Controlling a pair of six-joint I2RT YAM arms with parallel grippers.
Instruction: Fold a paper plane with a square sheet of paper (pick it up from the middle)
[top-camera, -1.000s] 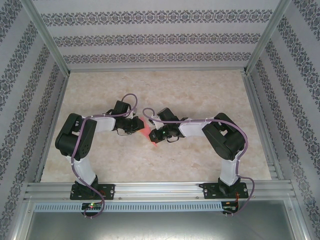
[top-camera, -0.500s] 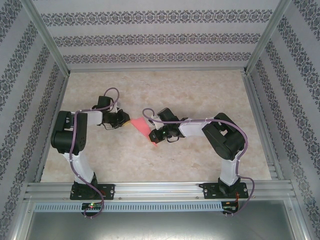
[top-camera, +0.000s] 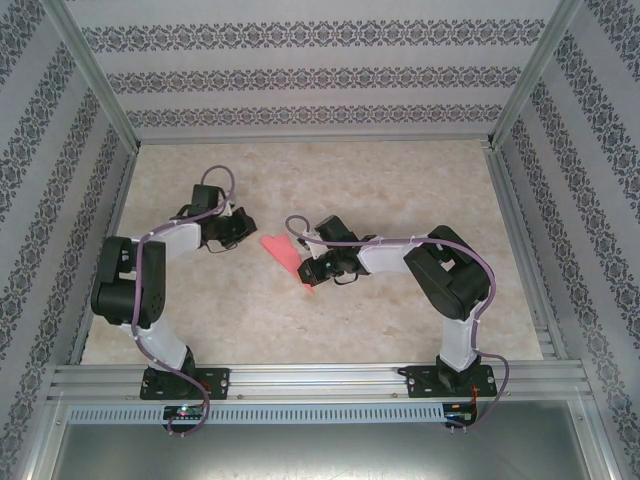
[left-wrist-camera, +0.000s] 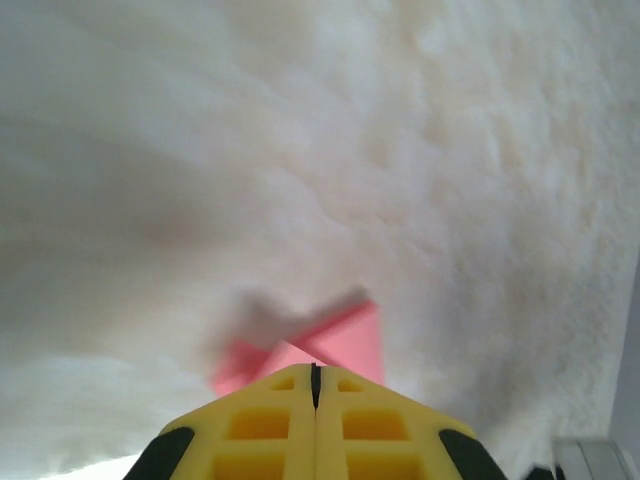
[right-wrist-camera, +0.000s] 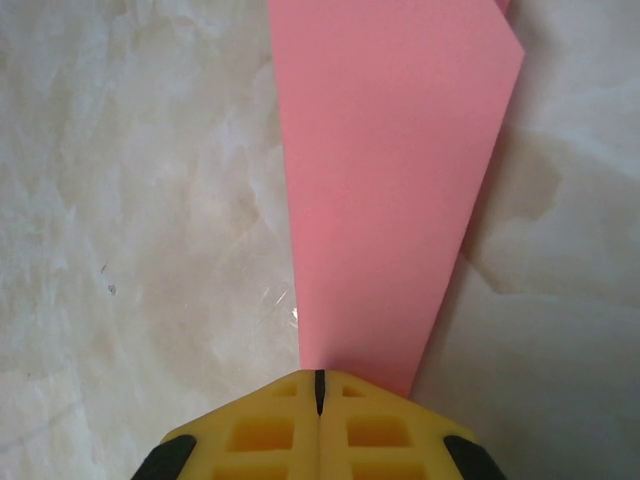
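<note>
- The pink paper plane (top-camera: 281, 250) is on the table (top-camera: 400, 190), near the middle, between the two tools
- The left tool (top-camera: 242, 230) is closed tight and holds nothing
- It sits just left of the paper plane and does not touch it
- The right tool (right-wrist-camera: 320, 378) is closed tight too
- Its tips are at the narrow end of the paper plane, and I cannot tell if they pinch it
</note>
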